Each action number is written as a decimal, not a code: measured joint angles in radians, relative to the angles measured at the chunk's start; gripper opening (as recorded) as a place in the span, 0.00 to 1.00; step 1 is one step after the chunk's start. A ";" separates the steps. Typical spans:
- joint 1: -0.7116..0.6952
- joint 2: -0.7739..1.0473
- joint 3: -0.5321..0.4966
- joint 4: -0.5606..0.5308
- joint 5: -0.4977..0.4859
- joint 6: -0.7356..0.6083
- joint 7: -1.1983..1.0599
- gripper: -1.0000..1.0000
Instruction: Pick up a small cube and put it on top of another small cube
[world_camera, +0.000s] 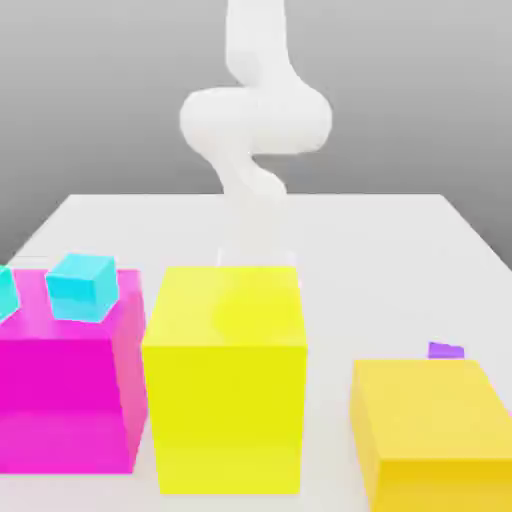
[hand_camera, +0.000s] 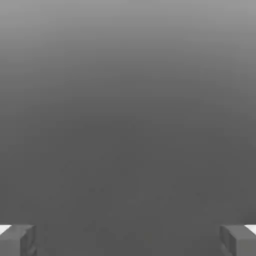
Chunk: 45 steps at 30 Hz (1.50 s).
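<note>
A small purple cube (world_camera: 445, 350) peeks out behind the yellow block at the exterior view's right; just its top edge shows. My white arm (world_camera: 255, 120) comes down at the back of the table and its lower end passes behind the tall yellow block (world_camera: 225, 375) in the middle. In the hand view my gripper (hand_camera: 128, 241) is open, its two grey fingertips (hand_camera: 17, 240) standing far apart with nothing between them, and plain grey lies ahead of them.
A big magenta block (world_camera: 65, 395) stands at the exterior view's left with a small cyan cube (world_camera: 82, 287) on top and another cyan cube (world_camera: 5, 292) at the frame edge. A lower yellow block (world_camera: 430, 435) fills the front right. White table (world_camera: 380, 260) stretches behind.
</note>
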<state>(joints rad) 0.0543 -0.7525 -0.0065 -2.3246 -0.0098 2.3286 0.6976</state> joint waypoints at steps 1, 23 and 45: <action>0.023 0.021 -0.003 -0.010 -0.004 0.012 -0.044 0.50; 0.474 0.437 -0.067 -0.226 -0.039 0.262 -0.982 0.50; 0.759 0.881 0.012 -0.414 0.006 0.542 -1.900 0.50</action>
<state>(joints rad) 0.8134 0.1285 0.0059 -2.7383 -0.0034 2.8701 -1.2028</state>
